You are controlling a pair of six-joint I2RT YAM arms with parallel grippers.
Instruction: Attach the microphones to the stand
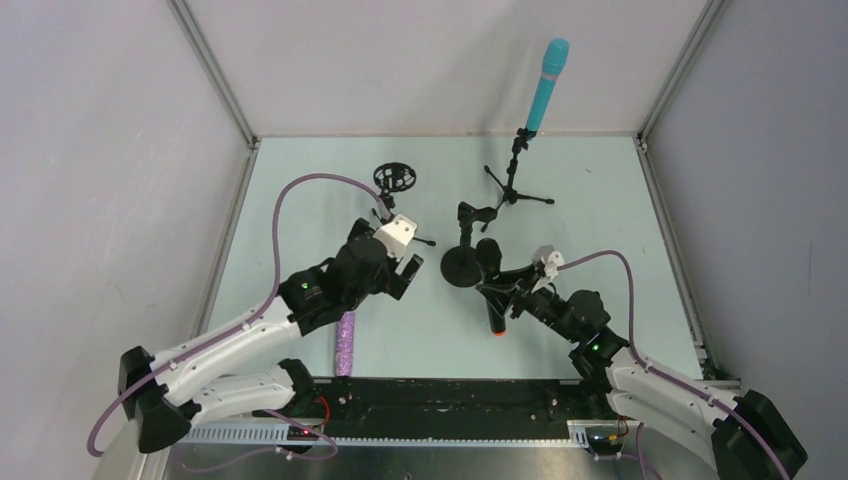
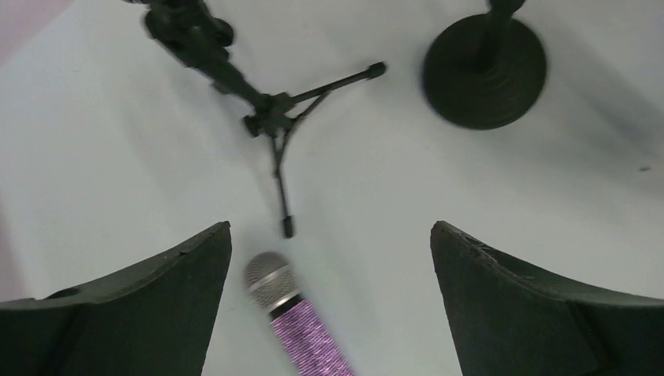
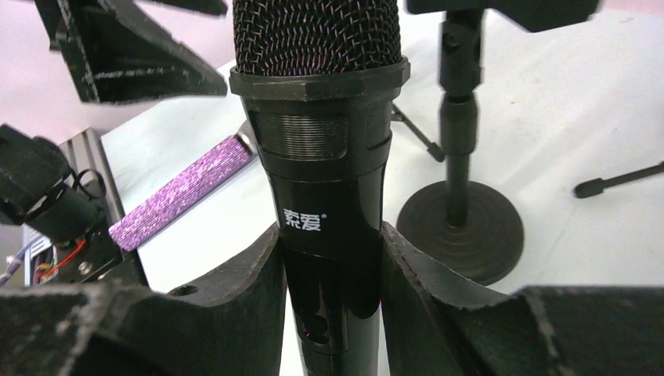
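Two grippers are shown over a pale table (image 1: 600, 200). The right gripper (image 3: 333, 258) is closed on the black microphone (image 3: 325, 204). The handle is clamped low between both fingers, so the mesh head is left free and pointing away from the wrist. This microphone is held off the table just beside the round-base stand (image 1: 462, 265), on its right. Its head is turned toward the stand's post and its orange end toward the arm bases. It appears to be held this way so that it can be carried to the clip on top of that stand.

The left gripper (image 2: 330, 235) is spread wide and nothing is held in it. It hangs to the left of the round-base stand, and the silver head of the purple microphone (image 2: 301, 329) is seen on the table between its fingers. The wide spread seems meant for closing on the round-base stand. The purple microphone lies flat, left of the round-base stand and nearer the arm bases.

Beyond the round-base stand, toward the far wall, the cyan microphone (image 1: 545, 80) is already seated upright on a tripod stand (image 1: 515, 190). Beyond and to the left of the round-base stand, a second small tripod stand (image 1: 395, 180) with a ring-shaped holder carries no microphone. One microphone is judged mounted, one in hand and one waiting.
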